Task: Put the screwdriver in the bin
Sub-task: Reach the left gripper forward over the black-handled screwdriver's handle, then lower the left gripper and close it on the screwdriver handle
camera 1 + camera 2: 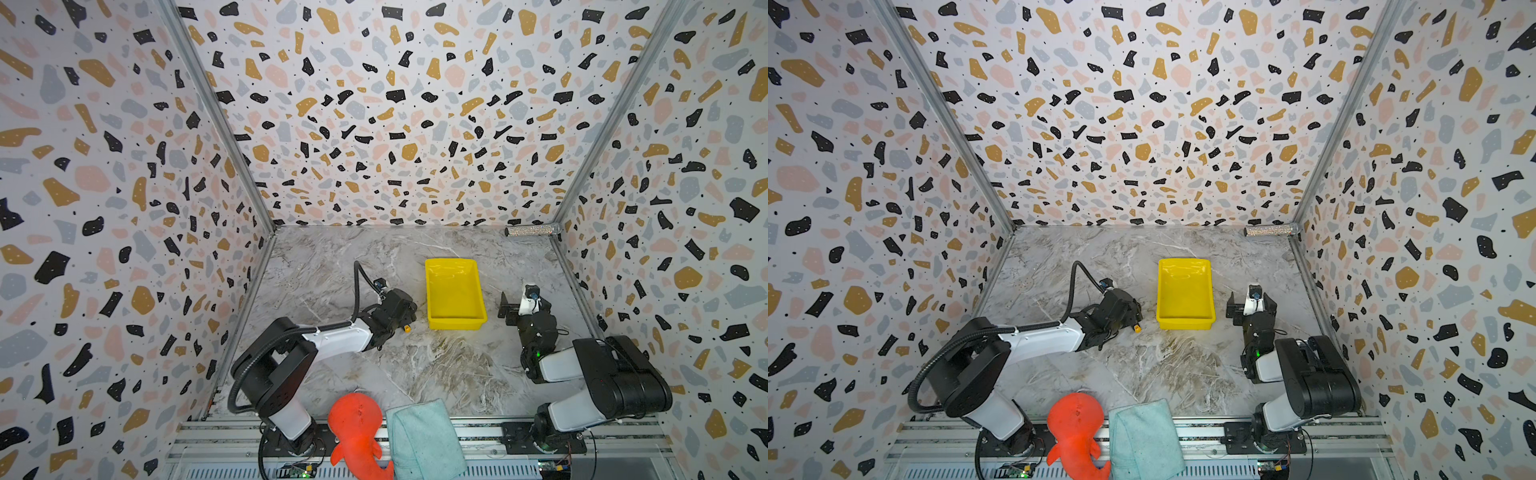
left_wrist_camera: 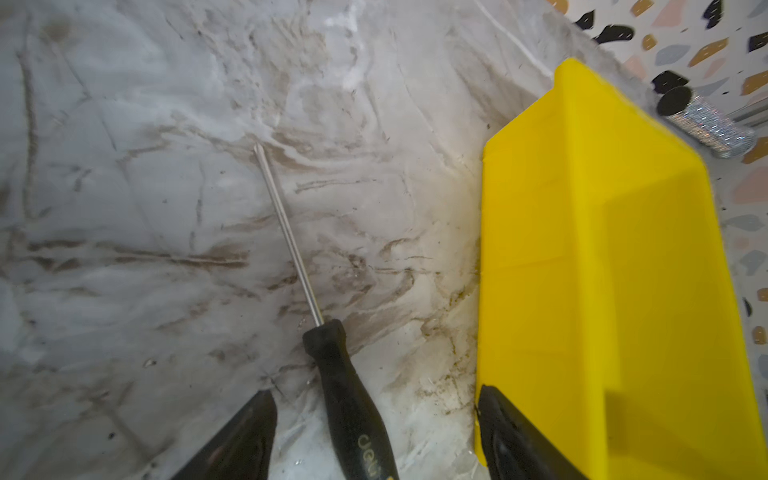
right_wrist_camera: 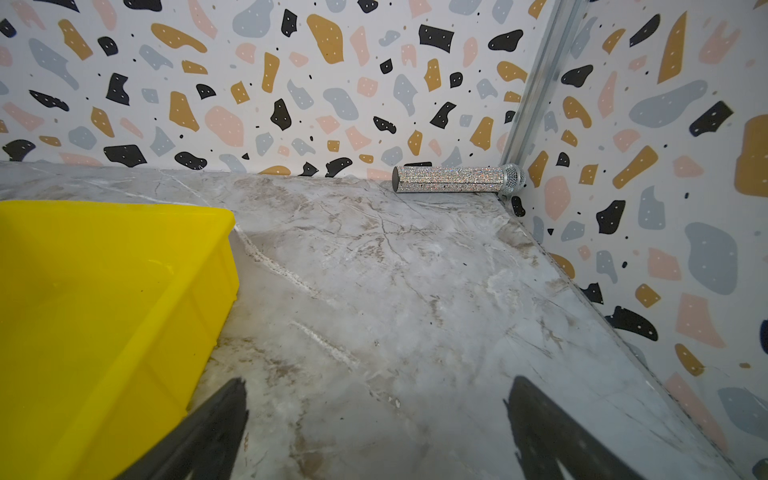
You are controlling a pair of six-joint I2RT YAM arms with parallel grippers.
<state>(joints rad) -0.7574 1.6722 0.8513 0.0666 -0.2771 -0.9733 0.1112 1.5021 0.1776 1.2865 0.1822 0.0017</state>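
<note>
Straddling the screwdriver (image 2: 330, 347) handle, left jaws spread, not yet pinching; it lies on the counter (image 2: 166, 166) just beside the empty bin (image 2: 540, 249); right jaws spread, holding nothing. Grasp, lift, drop remain.

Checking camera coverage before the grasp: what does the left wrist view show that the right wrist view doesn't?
Only left wrist: the screwdriver lying on the table, its handle between the left gripper's open jaws. Only right wrist: the right gripper, open with nothing between its jaws. Both: the yellow bin, the glittery silver tube and the table.
</note>
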